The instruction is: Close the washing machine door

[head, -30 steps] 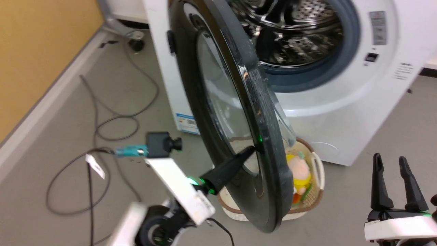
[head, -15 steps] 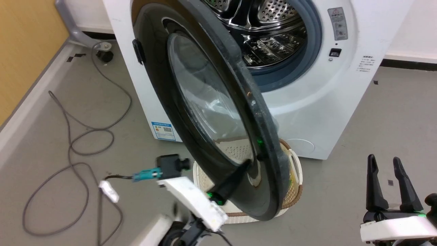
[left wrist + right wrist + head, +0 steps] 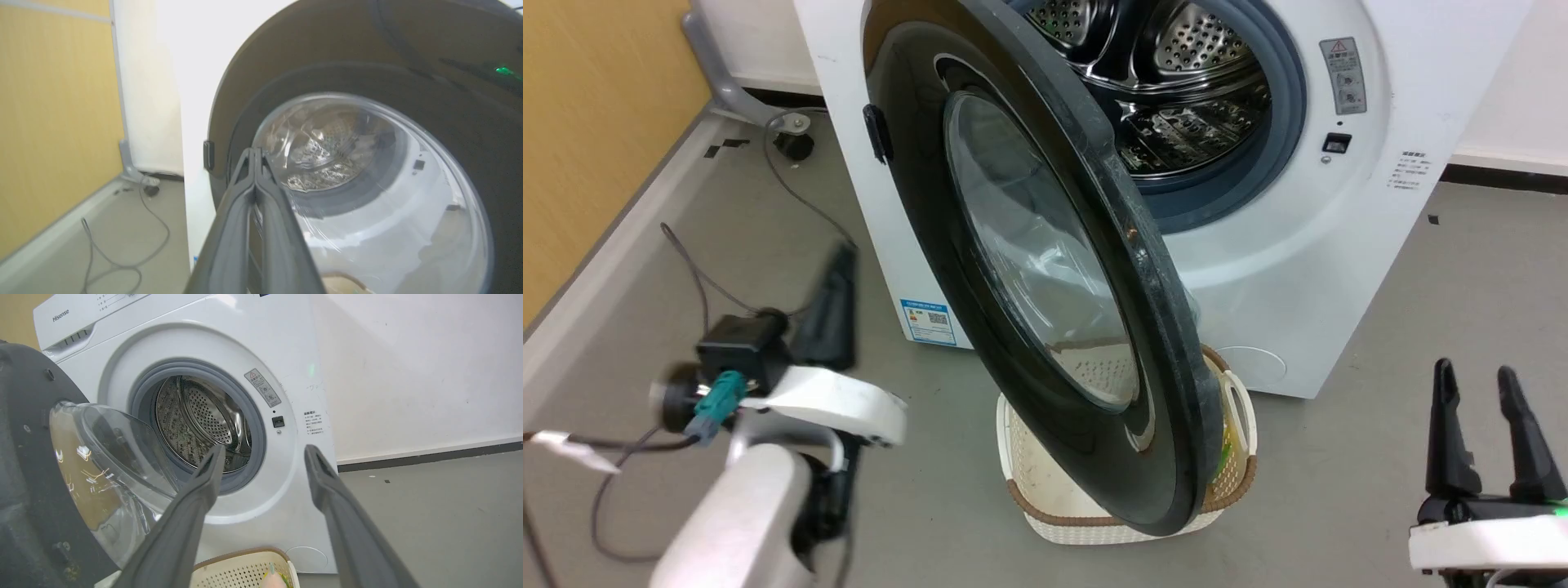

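The washing machine [image 3: 1298,269] is a white front-loader whose steel drum [image 3: 1176,82] lies exposed. Its round black washing machine door [image 3: 915,204] hangs wide open, swung out toward me, with the clear glass window [image 3: 1037,261] in its centre. My left gripper [image 3: 844,257] is shut and empty, fingers pointing up, on the door's outer side and clear of it. In the left wrist view the shut gripper [image 3: 253,152] faces the door [image 3: 449,102]. My right gripper [image 3: 1476,371] stands open at the lower right, apart from the machine. The right wrist view has the open gripper [image 3: 264,451] facing the drum [image 3: 196,420].
A cream perforated basket [image 3: 1127,510] sits on the floor under the door's lower edge, in front of the machine. Grey cables [image 3: 694,278] trail over the floor at the left beside a yellow wall [image 3: 596,122]. Bare grey floor [image 3: 1462,269] lies right of the machine.
My left gripper has come off the door's lower rim and swung away to the left, fingers now pointing up. The head camera has shifted a little. The right gripper stays open.
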